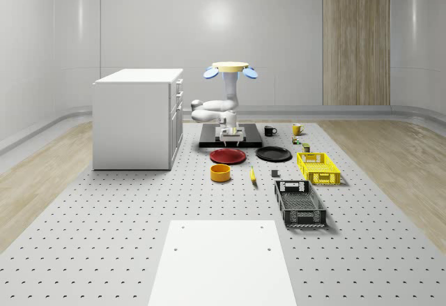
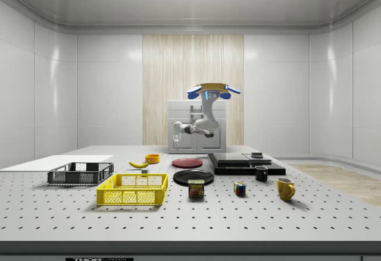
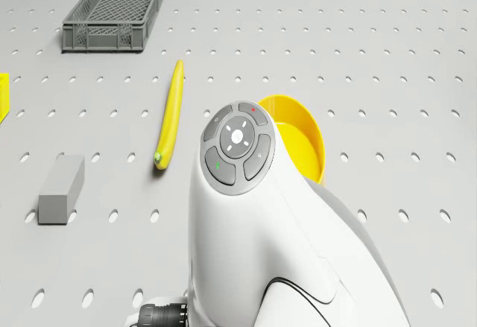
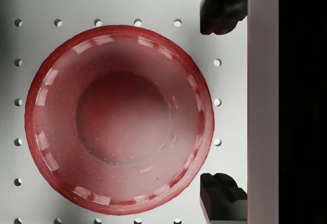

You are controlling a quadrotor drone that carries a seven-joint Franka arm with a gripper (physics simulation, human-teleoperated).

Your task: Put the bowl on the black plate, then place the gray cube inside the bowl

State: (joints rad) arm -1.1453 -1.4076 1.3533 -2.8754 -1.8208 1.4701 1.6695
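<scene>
Bowl (image 1: 221, 173), yellow, sits on the perforated table (image 1: 104, 222), in front of the red plate (image 1: 228, 156) and beside the banana (image 1: 252, 175); the black plate (image 1: 274, 154) lies just beside the red one. Gray cube (image 3: 61, 189) rests near the banana. Above the red plate hangs the gripper (image 1: 232, 136), fingers (image 4: 219, 12) spread wide, holding nothing. The arm (image 1: 221, 104) drops from the drone (image 1: 231, 70), folds sideways at the elbow, then points down. The drone hovers over the black slab (image 1: 209, 139) behind the plates.
</scene>
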